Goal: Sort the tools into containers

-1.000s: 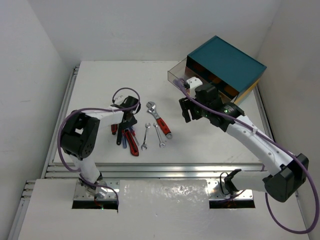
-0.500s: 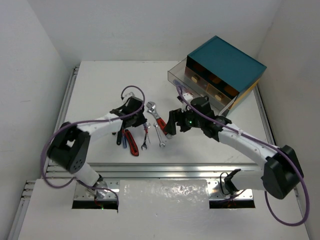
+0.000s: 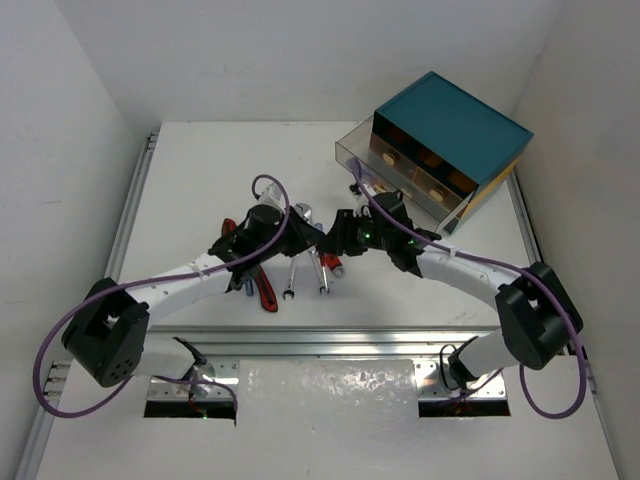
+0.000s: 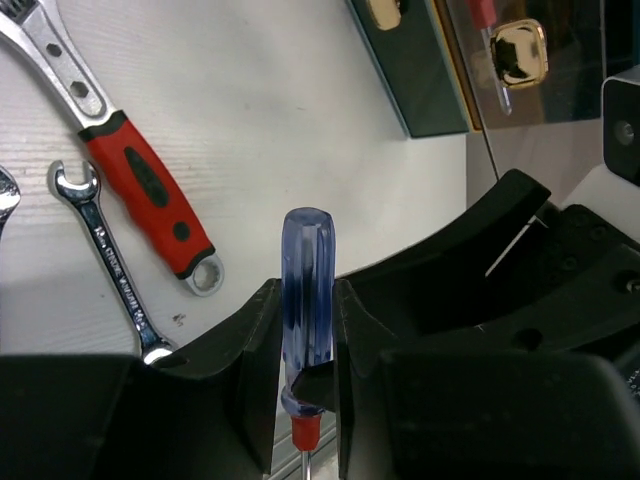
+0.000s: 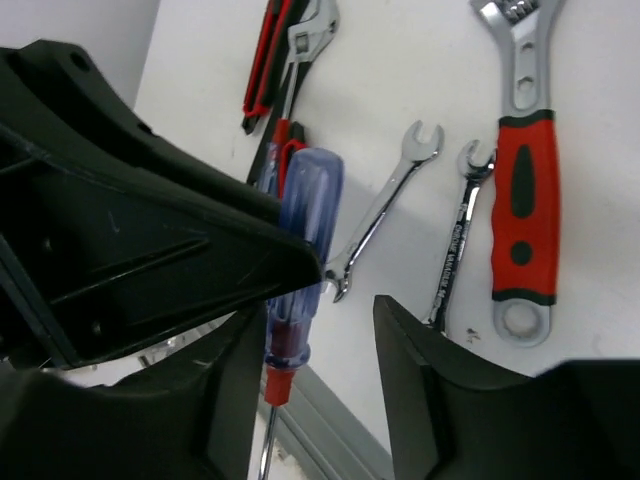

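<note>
Screwdriver (image 4: 308, 250), blue-handled, hangs off the desk (image 3: 200, 170) at mid-scene, clamped in the left gripper (image 4: 303, 305). The right gripper (image 5: 320, 318) is partly open and empty beside the handle, apparently a handover, so it must close before the left lets go. On the desk lie two spanners (image 5: 385, 210), one red-handled wrench (image 5: 522, 190) and one pliers (image 5: 268, 55); one drawer (image 3: 355, 150) is pulled out, far right.

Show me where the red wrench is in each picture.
Top: red wrench at picture centre, partly covered, red end showing.
Left wrist: upper left, lying diagonally.
Right wrist: upper right, running almost straight up and down.
Shared landmark: the spanner lying close beside it.
</note>
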Controlling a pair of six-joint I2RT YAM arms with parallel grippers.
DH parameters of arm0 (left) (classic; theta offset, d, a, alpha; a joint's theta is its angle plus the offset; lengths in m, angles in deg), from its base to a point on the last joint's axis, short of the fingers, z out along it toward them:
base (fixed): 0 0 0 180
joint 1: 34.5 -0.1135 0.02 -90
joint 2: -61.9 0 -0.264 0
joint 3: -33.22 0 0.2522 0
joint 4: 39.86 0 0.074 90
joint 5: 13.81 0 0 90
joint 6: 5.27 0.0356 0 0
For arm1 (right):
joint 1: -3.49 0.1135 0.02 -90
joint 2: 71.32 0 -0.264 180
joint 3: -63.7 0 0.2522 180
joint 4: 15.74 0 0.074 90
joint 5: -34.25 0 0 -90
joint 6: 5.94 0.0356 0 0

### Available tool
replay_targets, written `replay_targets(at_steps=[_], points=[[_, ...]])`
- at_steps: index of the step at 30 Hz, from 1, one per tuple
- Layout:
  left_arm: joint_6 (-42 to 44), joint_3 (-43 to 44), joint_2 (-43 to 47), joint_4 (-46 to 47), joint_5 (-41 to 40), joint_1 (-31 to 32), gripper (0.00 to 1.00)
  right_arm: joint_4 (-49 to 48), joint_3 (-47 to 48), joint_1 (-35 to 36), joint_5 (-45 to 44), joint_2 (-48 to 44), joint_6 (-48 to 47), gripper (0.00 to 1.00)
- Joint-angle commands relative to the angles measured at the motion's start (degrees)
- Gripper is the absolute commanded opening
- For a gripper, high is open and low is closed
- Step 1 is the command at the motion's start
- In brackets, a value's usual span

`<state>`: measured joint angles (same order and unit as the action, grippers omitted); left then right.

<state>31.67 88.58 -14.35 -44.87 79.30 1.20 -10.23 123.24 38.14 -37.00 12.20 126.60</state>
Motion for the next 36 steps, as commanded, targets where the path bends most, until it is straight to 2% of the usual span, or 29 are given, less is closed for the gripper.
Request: replay_targets(at_steps=[1, 6, 7, 8, 9, 10, 11, 12, 13, 14, 15, 16, 17, 19, 21, 22, 24, 27, 28, 30, 32, 33, 36], points=[[-2.31, -0.29, 2.59, 8.73, 4.18, 0.77, 0.0, -8.79, 2.03, 0.15, 3.22, 0.76, 4.38, 0.43], [-2.49, -0.21, 3.65, 10.93, 3.74, 0.77, 0.0, -10.91, 2.91, 0.15, 8.41, 1.82, 6.68, 0.18], [-2.32, 0.05, 4.43, 11.02, 3.13, 0.77, 0.06, -10.56, 2.91, 0.15, 8.42, 1.03, 6.41, 0.07], [-1.62, 0.49, 4.88, 9.11, 2.26, 0.77, 0.13, -9.95, 3.0, 0.15, 8.07, 0.42, 5.98, 0.0], [-0.91, 1.54, 5.32, 7.96, 1.38, 0.77, 0.22, -7.68, 3.61, 0.24, 7.46, -0.37, 5.28, 0.0], [-0.3, 2.42, 6.19, 6.29, -1.07, 0.77, 0.47, -5.74, 4.22, 0.06, 5.62, -1.25, 2.92, 0.0], [0.84, 3.3, 6.63, 1.32, -2.66, 0.77, 0.59, -0.85, 5.01, 0.06, 4.21, -3.0, 1.15, 0.0], [1.55, 6.0, 6.81, -1.95, -4.94, 0.68, 0.82, 2.33, 7.63, 0.15, 2.28, -3.98, -0.86, 0.0], [3.03, 7.86, 7.16, -10.77, -10.18, 0.68, 0.88, 6.1, 9.31, 0.06, 0.0, -4.94, -6.28, 0.0], [3.57, 9.7, 7.34, -16.08, -13.63, 0.68, 0.91, 13.97, 11.16, 0.06, -6.11, -6.61, -9.64, 0.0], [3.66, 13.2, 7.6, -20.75, -21.14, 0.51, 0.99, 17.44, 15.18, -0.29, -9.74, -7.23, -16.81, 0.0], [2.53, 14.63, 7.87, -30.19, -24.7, 0.51, 1.0, 21.22, 17.57, -0.55, -13.34, -7.67, -20.27, 0.0], [1.91, 16.65, 8.13, -34.38, -28.04, 0.25, 1.0, 28.13, 22.55, -1.07, -19.47, -7.59, -24.14, 0.0], [0.42, 17.19, 9.71, -42.63, -34.89, -0.72, 1.0, 32.84, 26.62, -2.66, -24.87, -7.33, -34.74, 0.0], [0.15, 16.14, 11.81, -46.27, -37.73, -1.86, 1.0, 35.84, 31.2, -4.67, -31.12, -6.37, -41.2, 0.0], [0.5, 15.62, 12.35, -48.63, -39.83, -2.3, 1.0, 36.63, 32.78, -5.81, -32.18, -5.66, -47.4, 0.0], [0.33, 13.51, 13.84, -50.49, -42.82, -3.88, 1.0, 39.44, 38.22, -10.28, -33.33, -1.99, -52.01, 0.02], [1.11, 10.17, 14.63, -50.94, -39.53, -8.44, 1.0, 42.61, 44.82, -14.34, -33.24, 3.64, -56.76, 0.06], [2.85, 8.16, 14.72, -48.85, -38.11, -9.59, 1.0, 42.27, 45.79, -14.87, -32.72, 4.79, -57.57, 0.09], [3.66, 6.39, 14.81, -46.55, -36.95, -11.44, 1.0, 41.83, 48.52, -16.11, -32.63, 8.13, -59.5, 0.3], [3.66, 4.81, 13.94, -45.93, -37.21, -11.71, 1.0, 42.18, 52.02, -16.11, -34.55, 10.07, -59.86, 0.58], [4.1, 4.45, 13.5, -45.06, -37.22, -11.71, 1.0, 42.79, 53.17, -16.11, -34.3, 10.69, -58.64, 0.63], [4.8, 3.48, 11.92, -42.6, -35.2, -11.71, 0.98, 45.08, 55.03, -15.85, -31.41, 10.35, -53.72, 0.64]])
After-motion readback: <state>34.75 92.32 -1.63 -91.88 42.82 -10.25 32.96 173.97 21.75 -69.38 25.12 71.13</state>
